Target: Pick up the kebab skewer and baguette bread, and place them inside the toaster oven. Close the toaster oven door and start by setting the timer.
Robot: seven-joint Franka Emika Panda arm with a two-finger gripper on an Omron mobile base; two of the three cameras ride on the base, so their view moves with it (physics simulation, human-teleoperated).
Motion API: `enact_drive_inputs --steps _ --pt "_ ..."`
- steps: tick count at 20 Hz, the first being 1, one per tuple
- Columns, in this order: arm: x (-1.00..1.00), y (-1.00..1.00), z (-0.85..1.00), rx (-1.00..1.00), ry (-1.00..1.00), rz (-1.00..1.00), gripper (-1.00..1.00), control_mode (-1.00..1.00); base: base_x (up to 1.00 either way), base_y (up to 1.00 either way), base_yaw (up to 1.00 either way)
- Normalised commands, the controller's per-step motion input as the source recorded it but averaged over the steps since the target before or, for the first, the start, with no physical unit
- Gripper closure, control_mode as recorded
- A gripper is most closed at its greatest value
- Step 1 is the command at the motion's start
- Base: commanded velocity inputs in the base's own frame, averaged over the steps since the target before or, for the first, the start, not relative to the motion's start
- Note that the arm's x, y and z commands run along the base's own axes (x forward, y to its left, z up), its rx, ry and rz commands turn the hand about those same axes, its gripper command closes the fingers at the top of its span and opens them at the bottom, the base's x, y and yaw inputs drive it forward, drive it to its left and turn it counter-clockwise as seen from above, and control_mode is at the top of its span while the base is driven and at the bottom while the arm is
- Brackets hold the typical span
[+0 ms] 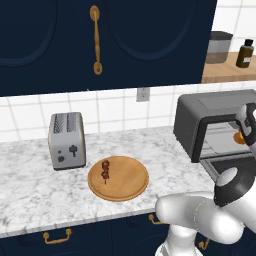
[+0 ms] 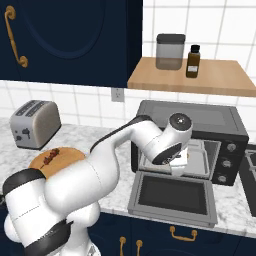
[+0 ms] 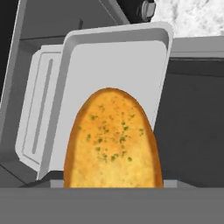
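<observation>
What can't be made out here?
- Pincer state: in the hand view the baguette bread covers the fingertips.
- Pincer in the right base view: hidden behind the robot's wrist at the toaster oven.
- Oven interior in the left base view: cut off by the right edge.

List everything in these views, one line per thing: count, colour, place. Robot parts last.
toaster oven: one, dark grey, right end of the counter.
toaster oven door: one, dark grey with a dark window, folded down flat in front of the oven.
tray: one, light grey, inside the oven.
baguette bread: one, golden with green flecks, in front of the hand camera over the tray.
kebab skewer: one, dark red and brown, on the board.
round board: one, wooden, on the counter.
toaster: one, silver, left of the board.
counter: one, white marble.
jar: one, grey, on the wooden shelf.
bottle: one, dark brown, beside the jar.
arm: one, white, reaching into the oven.
</observation>
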Motion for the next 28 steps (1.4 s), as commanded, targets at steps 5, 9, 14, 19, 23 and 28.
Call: enact_drive_inputs --steps 5,9,14,19,23,28 --pt "0.24 -0.27 -0.07 0.08 -0.18 -0.25 1.0 -1.0 0.0 0.0 0.0" --pt "0.24 -0.02 -0.05 0.01 -0.05 -0.11 1.0 -1.0 0.0 0.0 0.0" --pt "0.01 0.02 -0.12 0.0 -0.06 -0.06 1.0 -1.0 0.0 0.0 0.0" --pt "0.2 0.25 -0.15 0.0 -0.04 -0.01 1.0 -1.0 0.0 0.0 0.0" --pt "0.36 0.04 -0.03 0.0 -0.01 0.0 1.0 -1.0 0.0 0.0 0.0" --pt "0.33 0.0 -0.03 0.0 0.0 0.0 1.0 -1.0 0.0 0.0 0.0"
